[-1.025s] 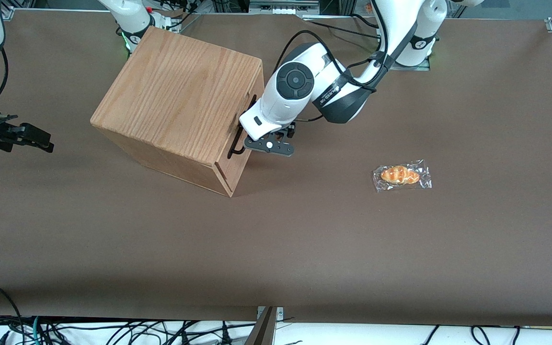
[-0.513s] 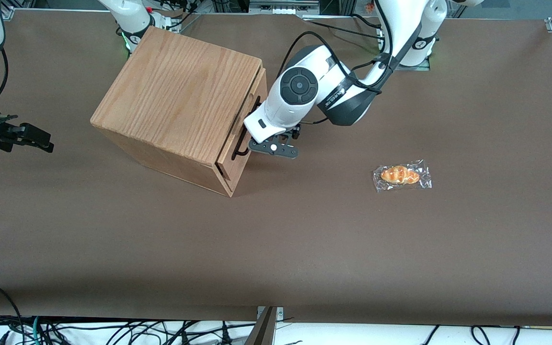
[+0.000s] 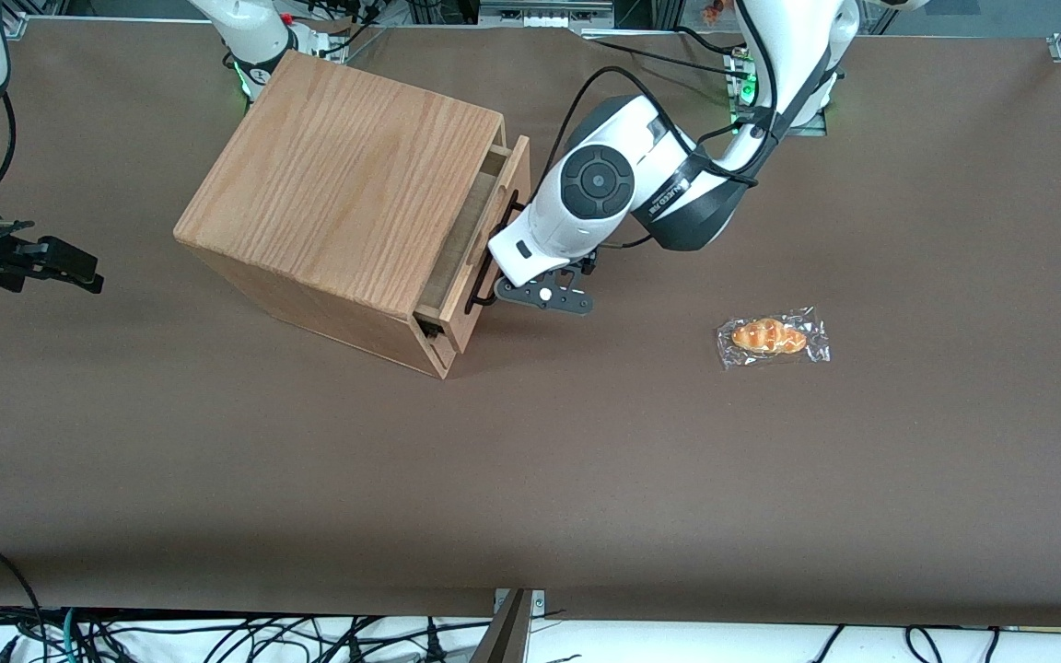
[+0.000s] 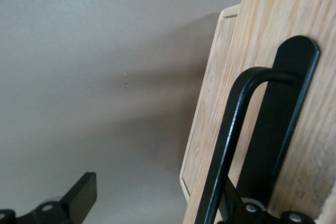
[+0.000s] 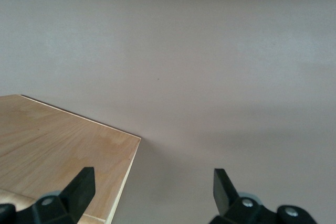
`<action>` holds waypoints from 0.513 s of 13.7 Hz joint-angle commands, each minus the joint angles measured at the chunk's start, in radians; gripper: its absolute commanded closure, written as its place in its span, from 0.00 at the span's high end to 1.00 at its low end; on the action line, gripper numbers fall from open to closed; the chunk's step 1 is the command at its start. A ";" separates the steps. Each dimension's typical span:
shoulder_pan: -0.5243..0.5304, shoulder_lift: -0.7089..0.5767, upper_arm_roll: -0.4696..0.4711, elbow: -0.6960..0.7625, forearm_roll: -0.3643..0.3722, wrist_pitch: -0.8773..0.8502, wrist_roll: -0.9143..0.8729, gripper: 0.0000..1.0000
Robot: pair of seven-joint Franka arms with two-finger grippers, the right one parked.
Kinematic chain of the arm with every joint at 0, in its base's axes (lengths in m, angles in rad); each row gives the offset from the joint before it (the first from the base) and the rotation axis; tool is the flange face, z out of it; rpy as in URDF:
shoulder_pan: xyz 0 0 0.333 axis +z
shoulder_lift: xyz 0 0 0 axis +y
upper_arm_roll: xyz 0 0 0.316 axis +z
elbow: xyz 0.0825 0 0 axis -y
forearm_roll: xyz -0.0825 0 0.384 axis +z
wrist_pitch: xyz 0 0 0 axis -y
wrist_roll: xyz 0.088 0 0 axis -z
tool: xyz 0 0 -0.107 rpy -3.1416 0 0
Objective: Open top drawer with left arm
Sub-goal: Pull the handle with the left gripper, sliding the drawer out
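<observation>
The top drawer of the oak-grain wooden box stands pulled out a short way, and a strip of its inside shows. Its thin black bar handle runs across the light-wood front. My left arm's gripper is at that handle, under the white wrist. In the left wrist view the gripper is open: one finger hangs free over the table, the other sits tucked between the handle bar and the drawer front. Nothing is clamped.
A wrapped bread roll lies on the brown table, toward the working arm's end and nearer the front camera than the drawer. The box stands turned at an angle. Cables hang along the table's front edge.
The top drawer has slid out of the box, from shut to partly open. My gripper and wrist moved with the handle, away from the box.
</observation>
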 commanded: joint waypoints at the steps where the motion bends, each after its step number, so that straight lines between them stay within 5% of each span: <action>1: 0.033 -0.033 0.004 -0.008 -0.013 -0.050 0.050 1.00; 7: 0.064 -0.038 0.004 -0.011 -0.013 -0.082 0.085 1.00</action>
